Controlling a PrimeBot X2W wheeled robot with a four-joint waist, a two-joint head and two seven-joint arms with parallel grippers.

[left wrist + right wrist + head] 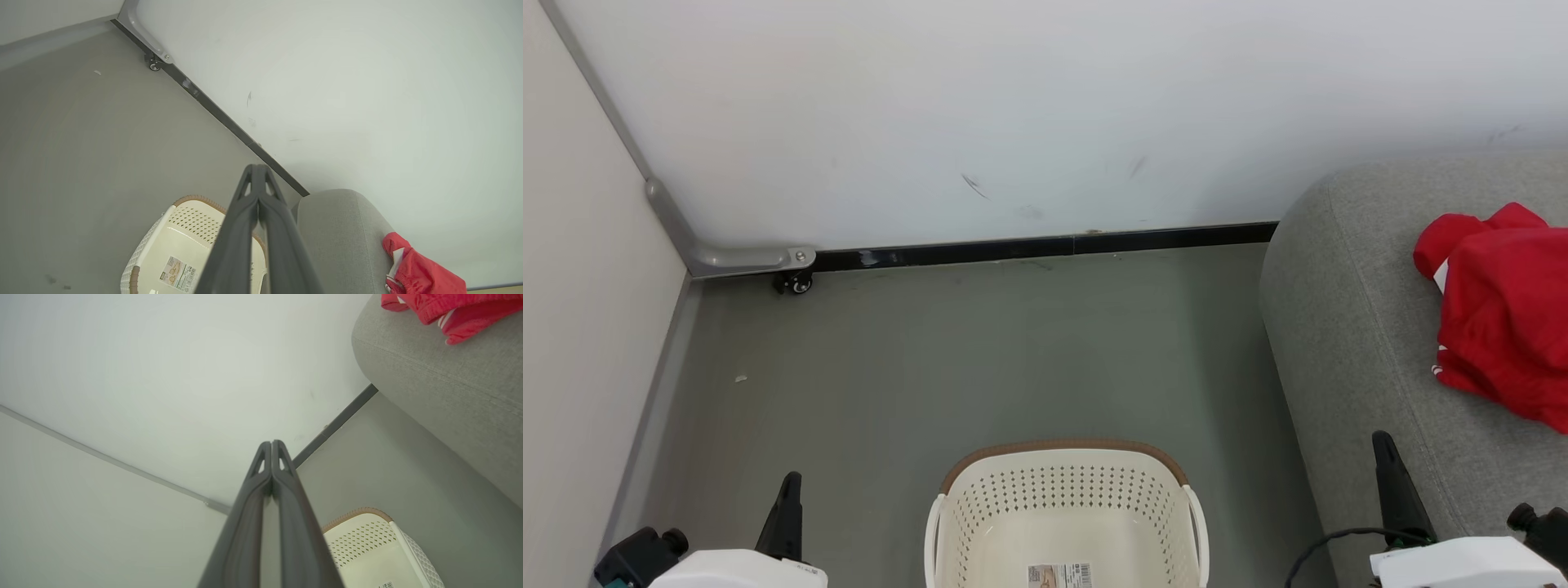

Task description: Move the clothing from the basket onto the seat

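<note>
The grey seat (1347, 343) takes the head view's right side with the red clothing (1503, 310) heaped on it at the right edge, up and right of the right gripper (1384, 449) (the nearer arm), while the basket (1062, 447) at bottom centre looks empty and both it and the left gripper (791, 486) at lower left are closed on nothing.

You have the basket (1066, 490) on the floor (972, 351) straight ahead of you, between the left gripper (792, 480) and the right gripper (1382, 441). A sticker (1059, 575) lies on the basket's bottom. To the right of the basket, near it but apart, stands the seat (1347, 327). The clothing (1503, 318) lies on top of the seat, well apart from the basket. Behind both runs the wall (1013, 114), and a caster (796, 282) sits at its foot in the far left corner.
</note>
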